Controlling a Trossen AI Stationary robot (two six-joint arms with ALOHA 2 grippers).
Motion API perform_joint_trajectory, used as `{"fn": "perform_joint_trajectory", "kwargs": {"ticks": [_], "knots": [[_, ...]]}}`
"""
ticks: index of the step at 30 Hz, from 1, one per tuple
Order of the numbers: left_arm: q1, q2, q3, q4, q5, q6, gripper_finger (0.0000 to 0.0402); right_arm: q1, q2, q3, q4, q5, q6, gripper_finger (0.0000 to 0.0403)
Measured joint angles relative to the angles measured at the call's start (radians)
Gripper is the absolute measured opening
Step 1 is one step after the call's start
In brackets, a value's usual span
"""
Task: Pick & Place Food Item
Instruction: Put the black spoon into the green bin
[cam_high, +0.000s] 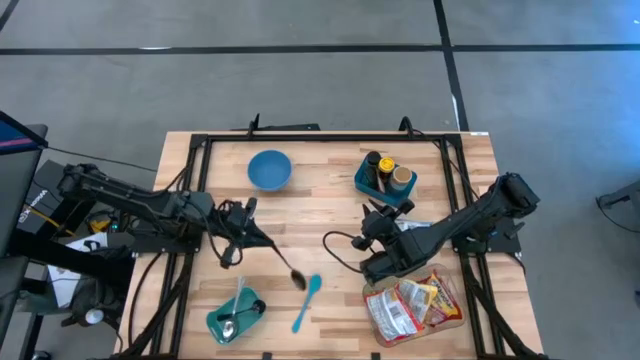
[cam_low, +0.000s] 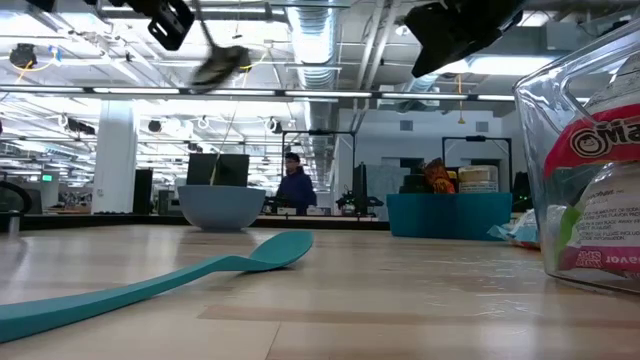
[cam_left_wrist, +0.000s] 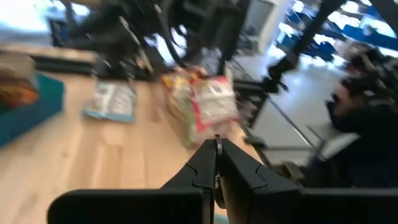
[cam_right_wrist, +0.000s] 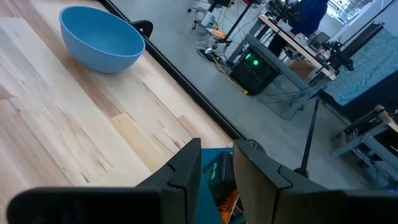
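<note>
Wooden table (cam_high: 330, 215): left gripper (cam_high: 243, 222) clamps metal spoon (cam_high: 285, 266) handle, bowl end hanging above teal spatula (cam_high: 307, 302). Right gripper (cam_high: 372, 222), fingers slightly parted, hovers beside teal bin (cam_high: 366, 178); snack packets (cam_high: 412, 303) in front of it.

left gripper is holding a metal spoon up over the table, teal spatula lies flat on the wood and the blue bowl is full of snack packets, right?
Not quite: the blue bowl is empty, as the high view shows. The snack packets sit in a clear container near the right arm. The rest holds: the left gripper is shut on the metal spoon, held above the table, and the teal spatula lies flat on the wood.
</note>
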Motion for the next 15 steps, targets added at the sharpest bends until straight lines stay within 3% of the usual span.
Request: {"fn": "perform_joint_trajectory", "kwargs": {"ticks": [5, 15], "knots": [[0.0, 0.0, 0.073, -0.126, 0.081, -0.064, 0.0004, 0.001, 0.0, 0.0, 0.004, 0.0, 0.0, 0.0087], [0.0, 0.0, 0.225, -0.42, 0.107, -0.214, 0.0006, -0.002, 0.0, 0.0, 0.008, 0.0, 0.0, 0.0087]]}}
